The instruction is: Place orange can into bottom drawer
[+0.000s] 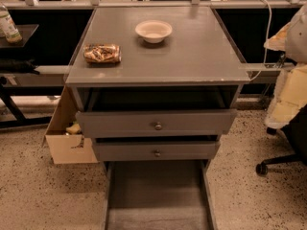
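The orange can (101, 53) lies on its side on the grey cabinet top (192, 56), near the left edge. The bottom drawer (156, 195) is pulled out wide towards me at floor level, and its flat grey floor is bare. My arm shows as a pale, blurred shape at the right edge of the camera view. My gripper (278, 42) is there, to the right of the cabinet top and well away from the can, holding nothing that I can see.
A cream bowl (153, 31) stands at the back middle of the top. The two upper drawers, each with a round knob (158, 126), are slightly open. A cardboard box (67, 138) sits on the floor at left, a chair base (280, 162) at right, and a bottle (7, 25) at far left.
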Controlling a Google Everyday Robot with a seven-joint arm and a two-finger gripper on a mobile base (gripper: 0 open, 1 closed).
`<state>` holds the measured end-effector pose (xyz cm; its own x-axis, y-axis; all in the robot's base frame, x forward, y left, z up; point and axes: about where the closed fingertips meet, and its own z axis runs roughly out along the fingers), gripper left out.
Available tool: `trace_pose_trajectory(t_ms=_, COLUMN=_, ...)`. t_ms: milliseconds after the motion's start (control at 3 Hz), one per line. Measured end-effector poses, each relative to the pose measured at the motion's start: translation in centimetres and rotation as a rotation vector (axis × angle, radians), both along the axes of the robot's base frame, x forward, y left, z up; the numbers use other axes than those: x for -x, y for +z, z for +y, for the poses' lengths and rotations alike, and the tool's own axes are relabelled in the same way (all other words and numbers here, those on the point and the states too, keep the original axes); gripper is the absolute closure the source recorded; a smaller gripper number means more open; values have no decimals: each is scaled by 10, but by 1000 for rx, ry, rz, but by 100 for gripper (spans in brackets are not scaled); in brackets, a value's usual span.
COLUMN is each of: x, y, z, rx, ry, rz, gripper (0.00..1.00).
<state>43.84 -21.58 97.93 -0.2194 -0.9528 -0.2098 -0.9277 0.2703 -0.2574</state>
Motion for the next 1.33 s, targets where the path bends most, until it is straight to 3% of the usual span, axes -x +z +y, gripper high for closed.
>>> trace_pose_trajectory(t_ms=333, x=-1, y=1, z=0, rx=-1, ry=1, rz=-3, gripper=0)
trace_pose_trajectory(t_ms=667, x=-21, y=-2, z=14, rx=-33, ry=40, rz=-28, gripper=0)
trace_pose_trajectory(t_ms=1000, x=-53, y=-13, z=40, rx=-90, ry=99, rz=-46, gripper=0)
trace_pose_trajectory(t_ms=1333, x=-94, y=-29, z=82, rx=-205, ry=149, rz=-77, gripper=0)
